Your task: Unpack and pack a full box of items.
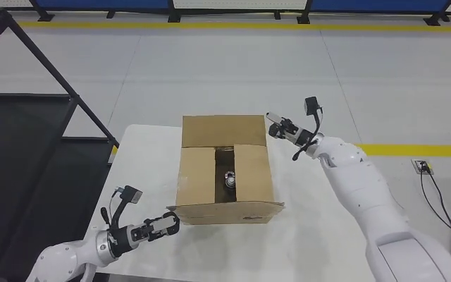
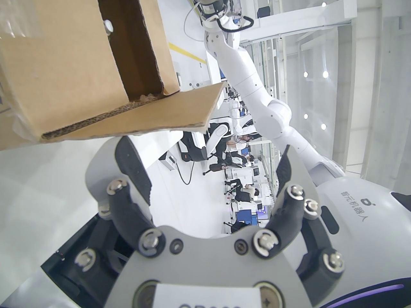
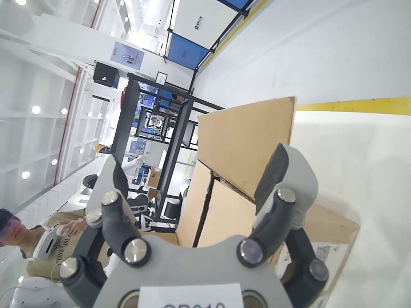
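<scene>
A brown cardboard box (image 1: 224,169) stands in the middle of the white table (image 1: 317,233). Its far flap (image 1: 224,130) and near flap (image 1: 227,211) are folded outward, and the two side flaps lie half shut with a gap between them. Through that gap I see a small bottle with a pale cap (image 1: 230,180), also visible inside the box (image 2: 108,26). My left gripper (image 1: 165,224) is open and empty just off the box's near left corner, with the near flap (image 2: 167,113) right above its fingertips (image 2: 133,165). My right gripper (image 1: 276,125) is open and empty beside the far right corner, facing the far flap (image 3: 247,142).
A black metal frame (image 1: 56,92) stands off the table's left side. The table's left edge (image 1: 106,190) runs close to my left arm. Bare tabletop lies to the right of the box and in front of it.
</scene>
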